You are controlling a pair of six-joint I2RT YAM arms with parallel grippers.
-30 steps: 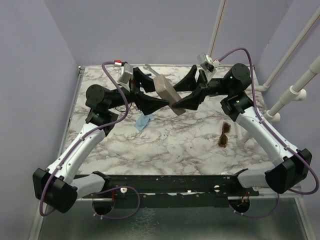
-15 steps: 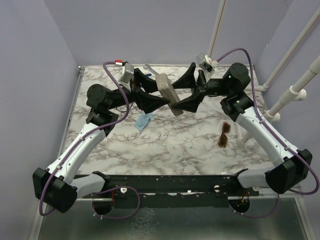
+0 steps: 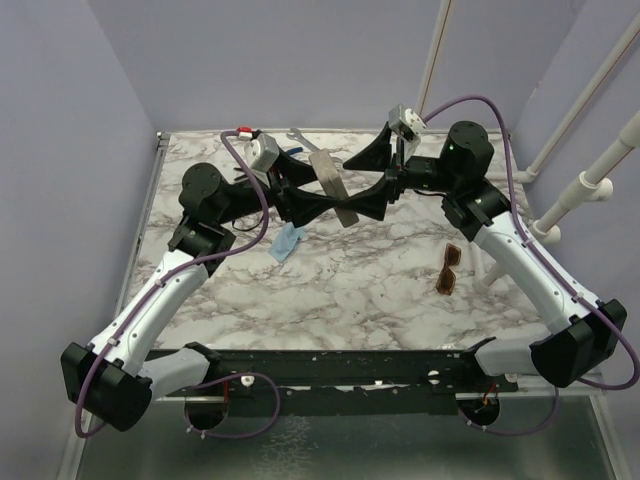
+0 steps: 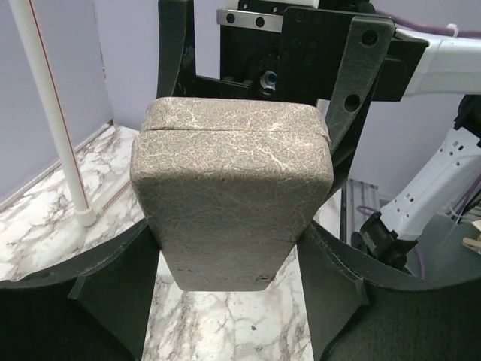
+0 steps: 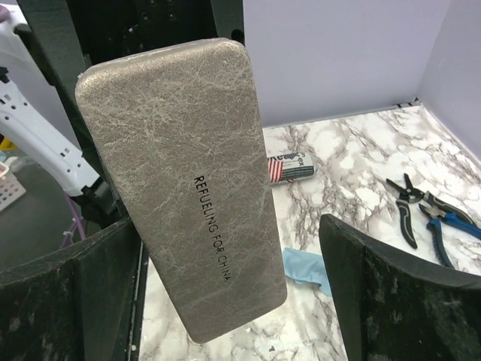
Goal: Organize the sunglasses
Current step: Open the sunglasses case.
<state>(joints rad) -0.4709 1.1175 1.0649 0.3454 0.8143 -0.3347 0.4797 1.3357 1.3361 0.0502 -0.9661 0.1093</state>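
The sunglasses (image 3: 450, 268) lie flat on the marble table (image 3: 340, 305), at about 4 o'clock from its middle. They sit just beside the right arm's forearm, and neither gripper touches them.

At about 10 o'clock from them, well apart and raised off the table, the grey case (image 3: 333, 188) hangs between the two grippers. The left gripper (image 3: 310, 192) grips the case; in its wrist view both fingers sit against the sides of the case's near end. The right gripper (image 3: 372, 178) stands wide. In its wrist view one finger is close to the case and the other is well apart, so it holds nothing. The case's seam appears closed.

A light blue cloth (image 3: 287, 242) lies on the table at 9 o'clock from the sunglasses, below the case. Pliers (image 5: 406, 201) show on the table in the right wrist view.

Step in hand, by judgement: you are readying the case, and the sunglasses are not yet picked up. The next move likely calls for opening the case, with the right fingers on the lid edge while the left steadies the body. Only then would the right gripper go to 4 o'clock for the sunglasses. Their thin frame asks for a narrow, gentle pinch.
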